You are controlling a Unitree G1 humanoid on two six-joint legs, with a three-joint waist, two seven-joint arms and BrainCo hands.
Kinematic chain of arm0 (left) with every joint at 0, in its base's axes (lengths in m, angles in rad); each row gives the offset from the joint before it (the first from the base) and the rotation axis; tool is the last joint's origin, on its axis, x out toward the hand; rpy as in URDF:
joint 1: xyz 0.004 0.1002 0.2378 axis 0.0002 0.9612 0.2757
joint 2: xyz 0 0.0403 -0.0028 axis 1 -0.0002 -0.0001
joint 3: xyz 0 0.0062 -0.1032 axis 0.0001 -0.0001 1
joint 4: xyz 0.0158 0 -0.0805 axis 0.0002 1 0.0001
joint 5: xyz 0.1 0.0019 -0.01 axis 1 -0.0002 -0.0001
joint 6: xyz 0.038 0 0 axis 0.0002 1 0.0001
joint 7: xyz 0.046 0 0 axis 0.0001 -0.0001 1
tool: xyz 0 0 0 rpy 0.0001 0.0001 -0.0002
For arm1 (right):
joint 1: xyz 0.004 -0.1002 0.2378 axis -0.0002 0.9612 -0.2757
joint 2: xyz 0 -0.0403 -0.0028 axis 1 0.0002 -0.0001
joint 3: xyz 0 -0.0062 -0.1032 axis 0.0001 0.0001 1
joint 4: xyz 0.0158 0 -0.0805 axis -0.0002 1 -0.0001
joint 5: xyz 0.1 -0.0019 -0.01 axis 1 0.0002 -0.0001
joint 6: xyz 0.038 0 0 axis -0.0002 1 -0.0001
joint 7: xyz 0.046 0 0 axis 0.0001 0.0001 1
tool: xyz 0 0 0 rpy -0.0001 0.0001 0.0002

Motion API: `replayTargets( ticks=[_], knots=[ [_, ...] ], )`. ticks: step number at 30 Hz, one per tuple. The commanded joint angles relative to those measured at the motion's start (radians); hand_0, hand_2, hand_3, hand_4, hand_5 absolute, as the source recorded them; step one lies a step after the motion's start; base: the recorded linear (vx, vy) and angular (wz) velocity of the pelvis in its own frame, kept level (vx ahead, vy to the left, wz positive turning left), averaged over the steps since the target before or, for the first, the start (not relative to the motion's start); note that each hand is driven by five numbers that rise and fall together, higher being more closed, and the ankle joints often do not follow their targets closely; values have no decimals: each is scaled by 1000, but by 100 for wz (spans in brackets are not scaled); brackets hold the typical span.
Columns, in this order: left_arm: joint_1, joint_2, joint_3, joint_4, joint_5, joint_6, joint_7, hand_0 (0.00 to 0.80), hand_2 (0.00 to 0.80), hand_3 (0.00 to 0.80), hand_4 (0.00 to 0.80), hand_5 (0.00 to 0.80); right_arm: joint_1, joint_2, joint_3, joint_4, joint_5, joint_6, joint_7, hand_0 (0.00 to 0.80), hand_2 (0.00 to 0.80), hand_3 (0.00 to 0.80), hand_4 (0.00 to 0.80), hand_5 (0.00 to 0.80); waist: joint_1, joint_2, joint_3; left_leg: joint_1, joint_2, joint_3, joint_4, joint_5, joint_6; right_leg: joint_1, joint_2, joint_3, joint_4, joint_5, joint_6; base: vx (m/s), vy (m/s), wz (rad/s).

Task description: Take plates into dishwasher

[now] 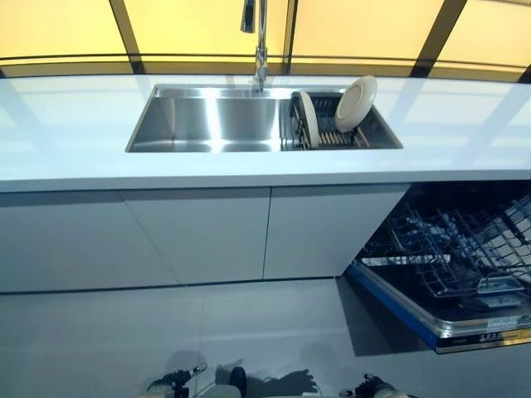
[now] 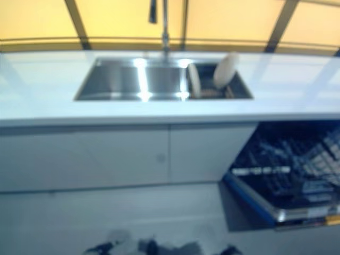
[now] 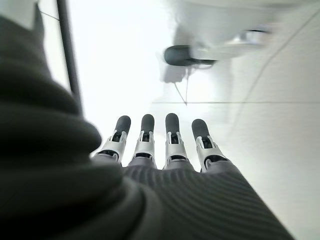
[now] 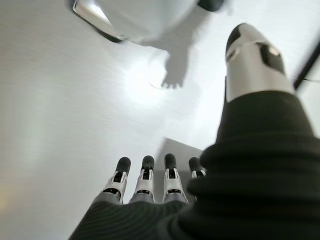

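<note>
Two white plates stand in a dark rack [image 1: 332, 137] in the right part of the steel sink [image 1: 207, 120]: one on edge [image 1: 308, 118], one leaning back at the far right [image 1: 356, 103]. The dishwasher [image 1: 452, 257] is open at the lower right, its wire rack [image 1: 465, 249] pulled out over the blue-edged door. Both hands hang low, far from the counter. My left hand [image 3: 160, 145] has straight fingers and holds nothing, with pale floor beyond it. My right hand [image 4: 150, 182] is the same, fingers straight over the floor, thumb [image 4: 255, 55] apart.
A tall tap [image 1: 260, 41] rises behind the sink. The white counter [image 1: 75, 133] runs the full width, with white cabinet doors [image 1: 199, 232] beneath. Grey floor [image 1: 166, 332] lies between me and the cabinets. The open dishwasher door juts out into the floor at the right.
</note>
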Motion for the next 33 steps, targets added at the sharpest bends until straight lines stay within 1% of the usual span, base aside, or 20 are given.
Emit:
replayTargets(
  ticks=[1,2,3,4,5,7,8,10,11,13,17,19,20,23,24,25,26,28,30,33],
  knots=[
    [5,-12,-11,45,40,35,-3,0,0,0,0,0,-7,-50,4,-15,-1,-13,-31,0,0,0,0,0,-29,18,5,-38,-37,-29,93,-42,1,-80,-23,-6,-358,304,-6,424,-201,28],
    [3,-17,-9,53,43,30,-3,0,0,0,0,0,-3,-52,3,-11,-1,-2,-38,0,0,0,0,0,-56,1,8,-3,-53,-66,80,-73,-2,-148,-45,37,-471,412,29,496,-244,47],
    [3,-20,-6,56,35,26,-2,0,0,0,0,0,-3,-52,2,-3,-16,3,-37,0,0,0,0,0,-78,-2,15,25,-56,-98,76,-94,-4,-196,-46,69,-545,470,47,519,-253,58],
    [5,-22,-4,53,20,22,0,0,0,0,0,0,-7,-53,3,1,-34,7,-25,0,0,0,0,0,-90,3,25,46,-48,-119,86,-114,-4,-215,-29,90,-564,481,46,428,-188,55],
    [8,-20,-3,47,17,15,-3,0,0,0,0,0,-10,-52,4,4,-39,6,-29,0,0,0,0,0,-96,-1,35,53,-47,-135,114,-139,5,-231,-17,108,-522,469,38,319,-133,51],
    [14,-16,-4,40,15,7,0,0,0,0,0,0,-11,-47,8,-5,-57,22,-36,0,0,0,0,0,-88,-18,37,46,-44,-113,156,-174,13,-200,-24,78,-465,428,32,231,-113,51],
    [25,-20,1,29,36,-1,-2,0,0,0,0,0,-9,-50,26,-21,-63,38,-22,0,0,0,0,0,-85,-26,30,43,-26,-113,206,-189,-4,-162,-21,86,-442,401,20,232,-106,77],
    [29,-21,-2,22,103,-19,-56,0,0,0,0,0,-9,-58,33,-24,-84,-1,-26,0,0,0,0,0,-80,-30,27,45,-9,-95,219,-200,-16,-140,-27,65,-447,387,12,217,-60,88],
    [31,-28,-31,14,270,-47,-117,0,0,0,0,0,-15,-71,43,-47,-154,-54,10,0,0,0,0,0,-75,-32,24,56,2,-89,214,-207,-22,-117,-31,52,-461,378,10,176,-12,64],
    [27,-27,-93,-1,231,-15,-105,0,0,0,0,0,-44,-90,92,-89,-134,-77,57,0,0,0,0,0,-71,-30,19,57,7,-95,186,-194,-32,-109,-32,50,-478,376,17,122,10,31],
    [20,-1,-83,-3,176,35,-91,0,0,0,0,0,-75,-105,126,-135,-79,-143,132,0,0,0,0,0,-62,-30,18,56,9,-95,151,-181,-39,-108,-44,39,-501,382,29,78,2,-6],
    [33,29,-76,-14,202,42,-112,0,0,0,0,0,-87,-129,155,-267,-44,-178,260,0,0,0,0,0,-60,-29,19,59,9,-96,130,-176,-38,-114,-50,34,-502,384,39,102,-18,5],
    [41,36,-74,-24,209,46,-116,0,0,0,0,0,-86,-141,162,-335,-26,-160,313,0,0,0,0,0,-60,-29,21,60,9,-95,128,-176,-37,-117,-51,33,-500,383,41,69,-32,5],
    [84,86,-59,-82,218,68,-134,0,0,0,0,0,-49,-243,180,-703,115,-52,651,0,0,0,0,0,-72,-40,29,53,6,-85,127,-172,-32,-132,-57,34,-481,381,50,62,-41,-4],
    [87,89,-58,-85,219,68,-135,0,0,0,0,0,-44,-255,179,-722,126,-57,677,0,0,0,0,0,-72,-40,30,53,6,-85,128,-173,-32,-132,-56,34,-480,380,51,83,-48,-12],
    [101,116,-46,-99,227,58,-147,0,0,0,0,0,-17,-348,164,-899,226,-29,803,0,0,0,0,0,-82,-47,33,55,5,-75,131,-175,-32,-136,-58,35,-474,382,56,107,-56,-11],
    [112,129,-37,-104,232,49,-154,0,0,0,0,0,-6,-396,135,-988,303,-21,887,0,0,0,0,0,-87,-50,34,57,7,-65,134,-177,-32,-136,-61,35,-472,384,60,129,-67,-4],
    [124,145,-28,-105,235,40,-161,0,0,0,0,0,1,-455,72,-1124,415,22,977,0,0,0,0,0,-94,-53,35,58,12,-46,143,-180,-35,-134,-62,33,-463,379,64,92,-57,0],
    [130,150,-22,-100,232,39,-159,0,0,0,0,0,-4,-480,25,-1170,477,26,1002,0,0,0,0,0,-96,-54,34,54,19,-33,154,-183,-39,-131,-60,32,-458,371,63,75,-77,0],
    [159,154,32,-69,189,38,-148,0,0,0,0,0,-60,-555,-119,-1236,627,48,1060,0,0,0,0,0,-108,-62,16,73,58,-1,212,-226,-69,-121,-48,17,-443,337,35,114,-94,-5]
  ],
)
